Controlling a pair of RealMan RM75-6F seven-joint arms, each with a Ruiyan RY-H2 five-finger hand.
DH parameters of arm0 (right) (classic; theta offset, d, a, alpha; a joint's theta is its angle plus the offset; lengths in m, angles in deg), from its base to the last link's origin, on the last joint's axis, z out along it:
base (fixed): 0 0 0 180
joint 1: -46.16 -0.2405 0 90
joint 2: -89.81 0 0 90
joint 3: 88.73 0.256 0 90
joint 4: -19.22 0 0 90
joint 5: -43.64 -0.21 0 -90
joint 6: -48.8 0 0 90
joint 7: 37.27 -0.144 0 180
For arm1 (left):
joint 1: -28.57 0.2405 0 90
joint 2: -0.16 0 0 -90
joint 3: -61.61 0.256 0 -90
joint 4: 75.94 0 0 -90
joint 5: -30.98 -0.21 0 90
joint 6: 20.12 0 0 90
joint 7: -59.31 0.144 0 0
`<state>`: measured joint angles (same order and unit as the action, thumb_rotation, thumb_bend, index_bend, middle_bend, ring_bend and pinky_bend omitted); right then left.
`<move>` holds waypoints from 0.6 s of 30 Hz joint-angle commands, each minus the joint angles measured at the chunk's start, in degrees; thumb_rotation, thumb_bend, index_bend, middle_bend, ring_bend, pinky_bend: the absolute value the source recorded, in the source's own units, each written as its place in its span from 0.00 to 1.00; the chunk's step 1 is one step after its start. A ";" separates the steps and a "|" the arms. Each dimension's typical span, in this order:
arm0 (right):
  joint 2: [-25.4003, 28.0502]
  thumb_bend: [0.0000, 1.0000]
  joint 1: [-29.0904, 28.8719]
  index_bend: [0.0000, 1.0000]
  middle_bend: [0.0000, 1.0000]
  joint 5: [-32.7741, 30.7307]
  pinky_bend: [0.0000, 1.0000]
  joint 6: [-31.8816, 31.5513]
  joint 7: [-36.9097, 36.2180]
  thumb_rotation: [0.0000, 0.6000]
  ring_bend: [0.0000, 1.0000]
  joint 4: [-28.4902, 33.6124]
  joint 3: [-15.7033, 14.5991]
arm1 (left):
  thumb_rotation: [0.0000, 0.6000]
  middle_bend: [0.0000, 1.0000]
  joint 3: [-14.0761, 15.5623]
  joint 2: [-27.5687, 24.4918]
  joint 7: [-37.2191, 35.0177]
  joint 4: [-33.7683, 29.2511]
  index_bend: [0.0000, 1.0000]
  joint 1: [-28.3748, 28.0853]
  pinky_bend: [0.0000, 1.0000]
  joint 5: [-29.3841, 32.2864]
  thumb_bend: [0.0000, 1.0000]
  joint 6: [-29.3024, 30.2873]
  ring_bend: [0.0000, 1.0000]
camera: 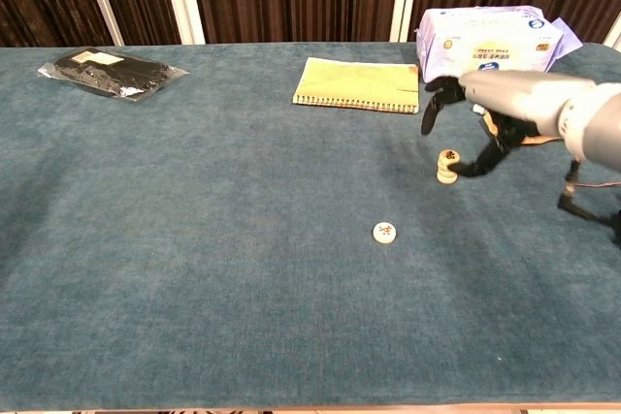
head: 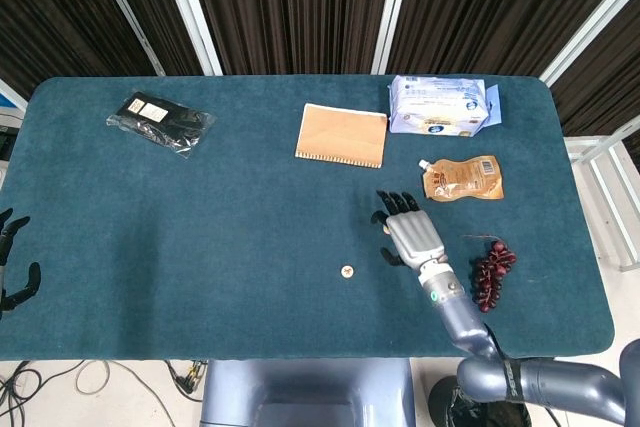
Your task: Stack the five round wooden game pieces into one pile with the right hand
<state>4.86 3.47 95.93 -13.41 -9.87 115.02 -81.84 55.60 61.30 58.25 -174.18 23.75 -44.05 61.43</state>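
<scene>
Chest view: the right hand (camera: pixel 485 109) was seen raised with fingers spread, nothing held, just above the pile (camera: pixel 446 166) of pale wooden discs. One loose piece (camera: pixel 385 232), round, cream, dark-marked, lay apart on the table (camera: pixel 194 239). It was judged light, rigid and smooth, best pinched across its rim.
</scene>
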 commanded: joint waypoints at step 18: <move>-10.31 0.42 3.11 0.32 0.00 8.58 0.00 -1.46 -0.99 1.00 0.00 -6.34 -2.86 | 1.00 0.00 -0.05 0.05 0.07 0.23 0.14 -0.04 0.00 0.12 0.48 -0.06 0.00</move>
<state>-5.22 6.54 104.30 -14.89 -11.03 108.85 -84.69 55.55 61.34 58.32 -173.94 23.72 -43.93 61.36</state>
